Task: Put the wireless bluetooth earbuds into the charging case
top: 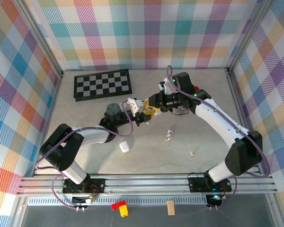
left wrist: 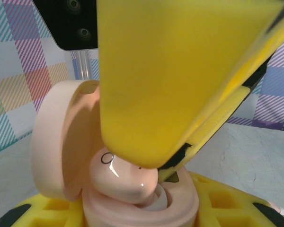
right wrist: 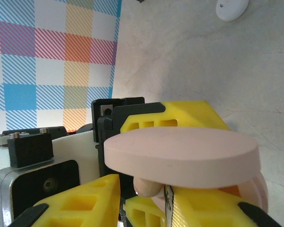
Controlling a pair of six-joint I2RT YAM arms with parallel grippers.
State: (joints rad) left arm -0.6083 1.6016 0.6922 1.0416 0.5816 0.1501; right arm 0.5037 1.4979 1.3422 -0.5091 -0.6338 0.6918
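Observation:
My left gripper (top: 138, 116) is shut on an open pink charging case (left wrist: 180, 203), held above the table's middle with its lid (left wrist: 52, 142) swung up. A pink earbud (left wrist: 125, 177) lies tilted in the case's well. My right gripper (top: 150, 109) meets the case from the right, one yellow finger (left wrist: 156, 80) resting on top of the earbud. In the right wrist view the earbud (right wrist: 149, 187) sits under the lid (right wrist: 180, 153) between my right gripper's (right wrist: 142, 198) parted jaws, with a gap to the left finger (right wrist: 80, 203). A white earbud (top: 169, 136) lies on the table.
A white pebble-shaped case (top: 124, 147) lies on the table near the left arm, also seen as the white case (right wrist: 232, 7). A small pinkish piece (top: 191, 153) lies front right. A checkerboard (top: 102, 84) lies at the back left. Plaid walls enclose the table.

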